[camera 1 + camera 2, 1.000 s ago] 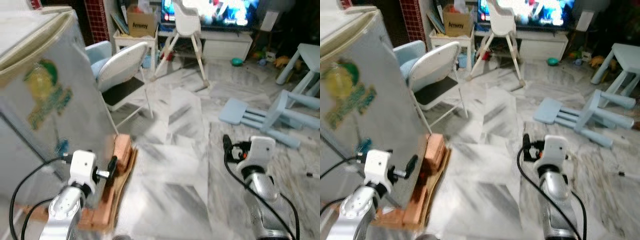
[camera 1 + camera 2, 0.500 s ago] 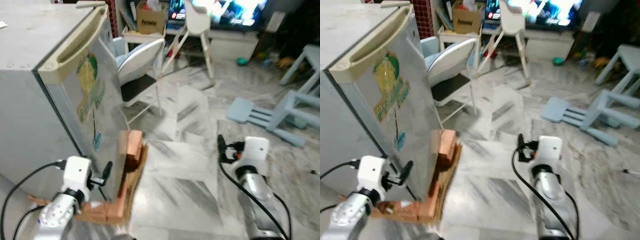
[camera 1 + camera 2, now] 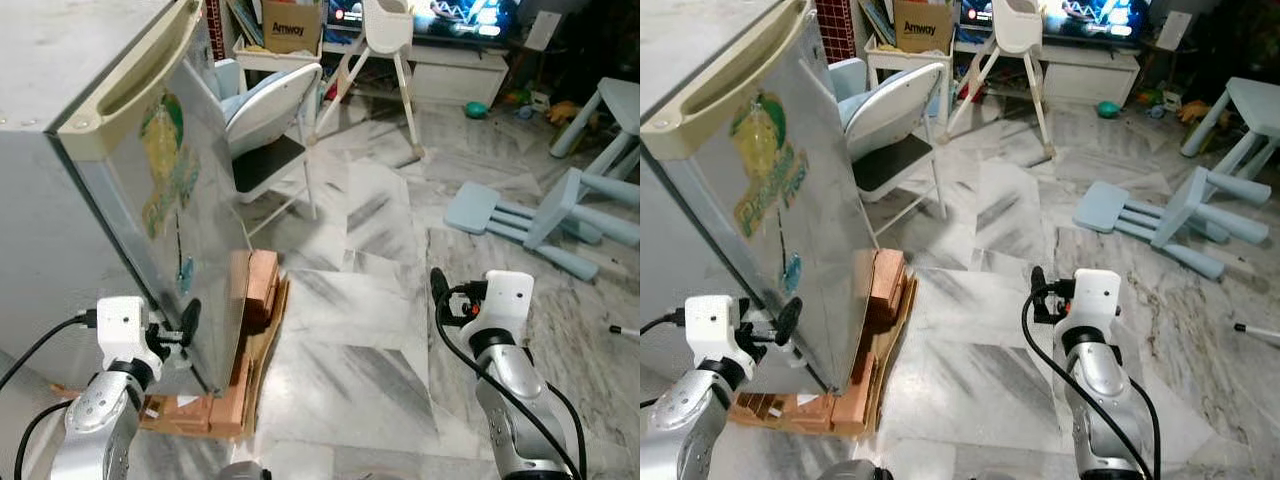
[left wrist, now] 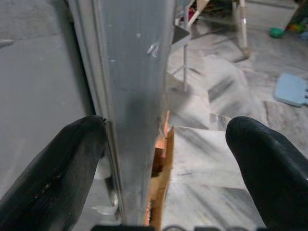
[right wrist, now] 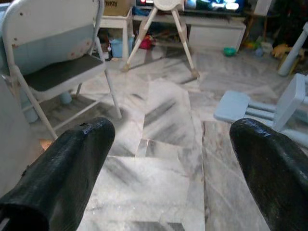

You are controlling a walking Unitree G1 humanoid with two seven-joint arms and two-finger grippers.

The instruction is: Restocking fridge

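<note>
Standing at the robot's left, the fridge (image 3: 120, 190) rested on a low wooden pallet (image 3: 235, 385) over the marble floor (image 3: 370, 300), door shut, a fruit sticker (image 3: 165, 165) on its front. Held wide apart, the left gripper (image 4: 166, 168) jaws straddled the door's edge low on the fridge, one finger (image 4: 53, 178) against the grey side, the other out over the floor; clamped on nothing. Spread just as wide over bare floor, the right gripper (image 5: 168, 168) gripped nothing. Farther off: a folding chair (image 3: 265, 125), a toppled blue stool (image 3: 545, 215), a high chair (image 3: 385, 40).
</note>
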